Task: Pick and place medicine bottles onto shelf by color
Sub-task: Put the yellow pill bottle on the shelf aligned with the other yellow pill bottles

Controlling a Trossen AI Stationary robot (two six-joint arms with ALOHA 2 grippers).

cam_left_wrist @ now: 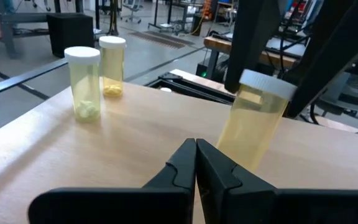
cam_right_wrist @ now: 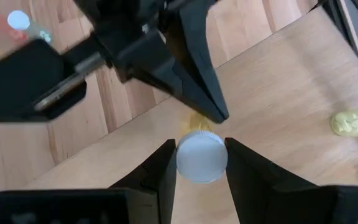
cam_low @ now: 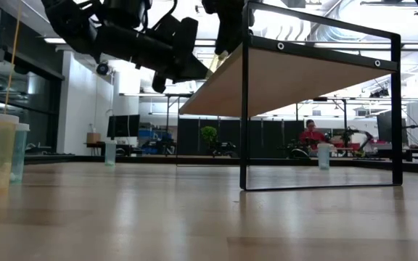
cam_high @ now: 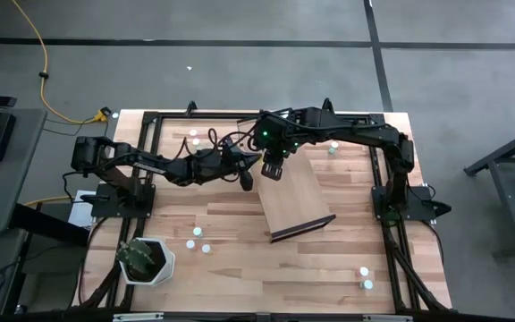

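The shelf (cam_high: 298,201) is a tilted light-wood board in a dark frame at the table's middle; it also shows in the low view (cam_low: 296,80). My right gripper (cam_high: 273,172) hangs over the shelf's far end, shut on a yellow bottle (cam_left_wrist: 253,124) with a white cap. Two more yellow bottles (cam_left_wrist: 84,81) (cam_left_wrist: 112,65) stand upright on the shelf board (cam_left_wrist: 135,137). My left gripper (cam_left_wrist: 196,149) (cam_high: 247,177) is shut and empty, just left of the right gripper and pointing at the held bottle. My right gripper pinches the yellow bottle's white cap (cam_right_wrist: 201,157) between its two fingers (cam_right_wrist: 160,171). The fingers come from above, pointing down. The bottle hangs slightly tilted over the shelf board. My left gripper's fingers hide its bottom, so I cannot tell whether it rests on the board.
Loose bottles lie about the table: some at the far left (cam_high: 197,139), two at the far right (cam_high: 333,148), some at the near left (cam_high: 198,240), two at the near right (cam_high: 365,277). A white pot with a plant (cam_high: 146,259) stands at the near left.
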